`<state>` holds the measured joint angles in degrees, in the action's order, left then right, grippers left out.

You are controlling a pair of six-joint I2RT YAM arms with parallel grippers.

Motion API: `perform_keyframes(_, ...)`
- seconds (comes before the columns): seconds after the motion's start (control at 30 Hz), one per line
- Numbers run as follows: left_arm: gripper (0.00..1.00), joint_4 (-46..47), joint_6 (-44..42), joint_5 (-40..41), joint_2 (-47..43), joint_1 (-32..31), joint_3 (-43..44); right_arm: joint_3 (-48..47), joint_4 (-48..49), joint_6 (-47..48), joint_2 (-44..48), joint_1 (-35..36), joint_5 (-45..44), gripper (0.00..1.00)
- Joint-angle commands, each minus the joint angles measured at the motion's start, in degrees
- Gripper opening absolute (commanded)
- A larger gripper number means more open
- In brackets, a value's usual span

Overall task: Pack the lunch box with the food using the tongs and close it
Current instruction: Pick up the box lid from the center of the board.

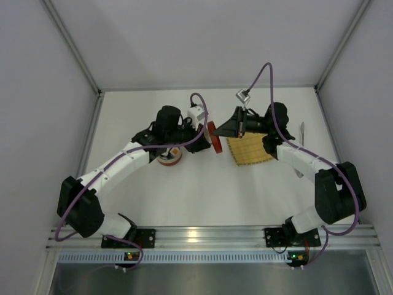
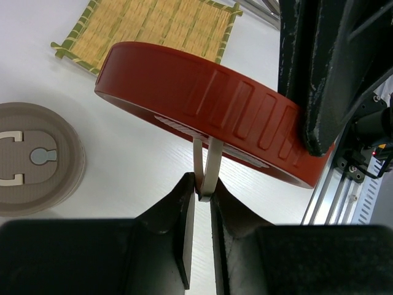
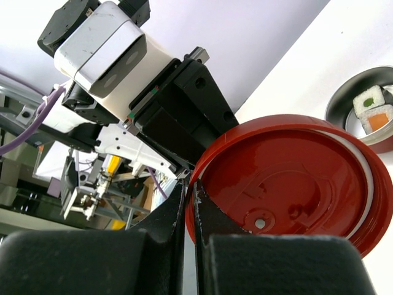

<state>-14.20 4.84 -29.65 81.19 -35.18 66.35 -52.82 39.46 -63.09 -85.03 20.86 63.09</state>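
The red round lid [image 2: 209, 110] of the lunch box hangs tilted above the table between both arms. My left gripper [image 2: 204, 184] is shut on the lid's white strap [image 2: 207, 163]. My right gripper [image 3: 189, 187] is shut on the lid's rim [image 3: 199, 184]; its black finger [image 2: 319, 74] shows across the lid in the left wrist view. The lunch box bowl [image 3: 339, 101] stands open on the table with two sushi pieces [image 3: 374, 110] of the food inside. In the top view the bowl [image 1: 169, 158] sits under the left arm. The tongs [image 1: 301, 131] lie under the right arm.
A yellow bamboo mat [image 1: 249, 149] lies under the right gripper, in the left wrist view [image 2: 153, 27] beyond the lid. A beige round disc [image 2: 31, 160] with a latch mark rests on the table. White walls enclose the table on three sides.
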Motion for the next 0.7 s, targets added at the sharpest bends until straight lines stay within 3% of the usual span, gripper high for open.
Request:
perform_keyframes(0.0,0.19,7.4,2.5,-3.8,-0.4,-0.1,4.3,0.6,2.3,2.9,-0.7,1.8,2.8,0.00)
perform_keyframes(0.33,0.21,8.0,2.4,-4.2,-0.2,0.0,4.8,0.7,0.4,4.5,-1.2,2.8,2.7,0.00)
perform_keyframes(0.57,0.01,6.6,0.6,-4.4,-0.5,0.0,4.5,-0.3,-2.2,5.5,-1.8,2.9,2.8,0.00)
perform_keyframes(0.67,0.00,5.1,-0.7,-3.7,-1.3,0.0,4.0,-1.6,-7.4,8.3,-2.1,2.9,2.5,0.00)
